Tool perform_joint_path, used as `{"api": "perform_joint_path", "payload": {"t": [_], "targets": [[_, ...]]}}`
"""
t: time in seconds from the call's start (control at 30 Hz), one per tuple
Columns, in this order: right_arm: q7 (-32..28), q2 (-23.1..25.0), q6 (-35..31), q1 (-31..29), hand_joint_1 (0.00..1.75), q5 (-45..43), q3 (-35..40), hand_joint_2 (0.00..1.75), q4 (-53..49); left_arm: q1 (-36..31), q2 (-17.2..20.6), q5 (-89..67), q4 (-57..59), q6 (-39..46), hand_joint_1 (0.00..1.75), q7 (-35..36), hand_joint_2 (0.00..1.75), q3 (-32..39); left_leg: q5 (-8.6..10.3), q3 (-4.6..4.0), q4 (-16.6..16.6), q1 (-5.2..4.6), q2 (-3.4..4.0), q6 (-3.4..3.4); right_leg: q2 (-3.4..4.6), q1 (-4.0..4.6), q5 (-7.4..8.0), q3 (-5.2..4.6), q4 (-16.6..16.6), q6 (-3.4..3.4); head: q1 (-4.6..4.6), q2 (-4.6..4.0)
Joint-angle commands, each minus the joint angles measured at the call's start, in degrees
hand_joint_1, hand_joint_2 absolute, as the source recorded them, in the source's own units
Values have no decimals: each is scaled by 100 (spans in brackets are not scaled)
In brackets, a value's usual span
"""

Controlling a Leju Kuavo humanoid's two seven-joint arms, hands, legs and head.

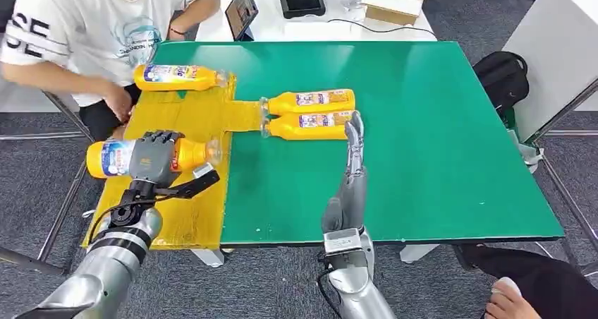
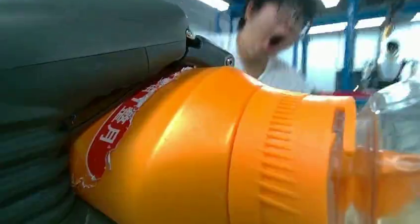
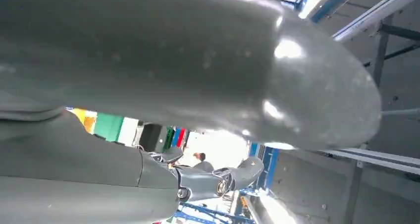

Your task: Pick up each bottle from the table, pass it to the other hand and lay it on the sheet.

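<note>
A green table [image 1: 423,157] fills the middle of the head view. A yellow sheet [image 1: 187,206] covers its left edge, with a tab reaching right toward the centre. At upper left a person [image 1: 92,29] in a white shirt sits by the table. Four orange bottles lie on their sides. One [image 1: 180,77] rests on the sheet at upper left. Two [image 1: 310,101] [image 1: 310,125] lie side by side at centre, caps on the tab. The fourth [image 1: 106,158] is gripped by the left hand [image 1: 151,160] at left, fingers wrapped around it. The right hand [image 1: 352,164], fingers straight and holding nothing, points upward, its fingertips high above the table.
</note>
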Motion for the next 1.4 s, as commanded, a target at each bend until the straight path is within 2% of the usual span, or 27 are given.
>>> {"api": "perform_joint_path", "payload": {"t": [0.03,0.17,0.3,0.4,0.43,0.47,0.5,0.53,0.97,1.0,1.2,1.27,1.4], "targets": [[-73,-69,138,-199,0,-84,41,0,242,-661,216,217,1471,-1072,175,-22,175,-71,-3,13,-2,1,0,5,-6,3,-4,14,-2,-10,0,0],[23,-59,236,-208,0,-59,57,0,390,-715,256,447,1578,-1677,175,35,175,56,-8,19,-1,3,6,5,0,6,-5,19,-3,-13,0,0],[42,-60,267,-216,0,-42,68,0,441,-734,265,513,1633,-1925,175,39,175,87,-9,19,0,5,7,5,0,8,-5,21,-3,-13,0,0],[133,-56,371,-246,0,-14,66,0,524,-677,183,910,1557,-2040,175,-6,175,389,-13,40,-4,4,10,9,1,10,-9,41,-7,-20,0,0],[179,-40,431,-241,0,-69,50,175,538,-685,166,982,1592,-2155,175,-56,175,423,-8,27,-4,2,10,6,5,6,-4,26,-6,-14,0,0],[183,-25,451,-247,0,-67,41,175,579,-666,154,1008,1568,-2136,175,-38,175,420,-4,14,-4,0,5,4,4,2,-1,14,-3,-7,0,0],[203,-20,482,-247,0,-76,45,175,606,-664,145,987,1571,-2135,140,11,175,396,-10,35,-6,1,11,8,6,6,-5,34,-7,-16,0,0],[207,-19,488,-247,0,-78,44,175,612,-672,140,984,1579,-2159,2,24,175,389,-5,23,-5,1,7,5,4,4,-2,22,-6,-11,0,0],[243,-29,519,-237,0,-79,29,175,669,-684,69,1028,1571,-2214,0,29,175,397,-10,38,-4,1,3,8,-5,6,-9,41,-6,-17,2,0],[255,-24,533,-240,0,-75,17,175,676,-688,54,1087,1558,-2259,0,-6,0,423,-5,26,-4,1,3,6,-2,4,-4,28,-4,-12,2,0],[420,-8,850,-338,0,-163,-94,175,985,-598,-51,1984,1461,-3238,0,-801,0,685,-2,21,-6,0,-1,4,-5,3,-3,24,-6,-9,0,0],[441,12,943,-360,0,-232,-160,175,1088,-570,-94,2334,1416,-3454,0,-986,0,808,-10,46,-10,1,0,10,-8,6,-9,51,-13,-17,-2,0],[447,32,1036,-352,0,-262,-244,175,1175,-496,-239,3606,1104,-4324,0,-1530,0,1230,-5,40,-9,0,2,8,-5,4,-3,46,-11,-13,2,0]]}}
